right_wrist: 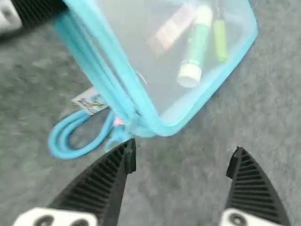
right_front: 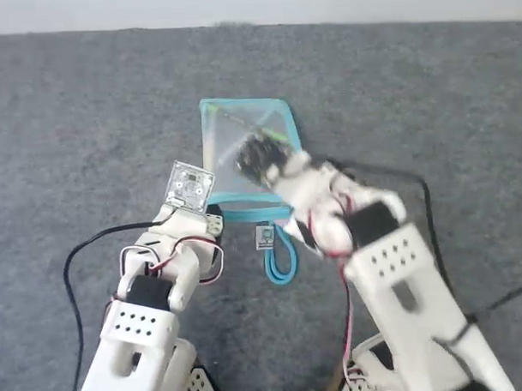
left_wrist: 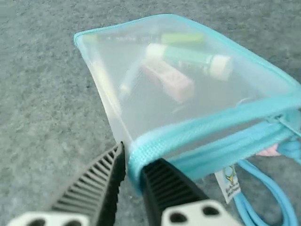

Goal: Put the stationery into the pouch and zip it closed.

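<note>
Teal tape frames the see-through pouch (right_front: 224, 128), which lies flat on the grey carpet (right_front: 429, 87) in the high view, with its strap (right_front: 280, 262) looped toward the arms. The left gripper (right_front: 214, 219) sits at its near left corner, and the right arm (right_front: 392, 251) leans over its right half. The carpet is wide and free on all sides and no table edge is near, so you have room to pull along the zipper line. In the left wrist view, the fingers are closed tight on the corner of the zipper edge (left_wrist: 202, 127), and the glue stick (left_wrist: 188, 57) and the pink eraser (left_wrist: 168, 80) lie inside already. I judge the pouch light and very soft: the film will wrinkle and slide on the carpet if only one end is held, so this pinch on the thick tape is a good anchor. In the right wrist view, the right gripper (right_wrist: 181, 162) hovers with its fingers wide apart just beside the other corner, where the strap joins. The small pull is there, I think, but I cannot tell how far the zipper is closed. Take the pull, not the slippery film.
</note>
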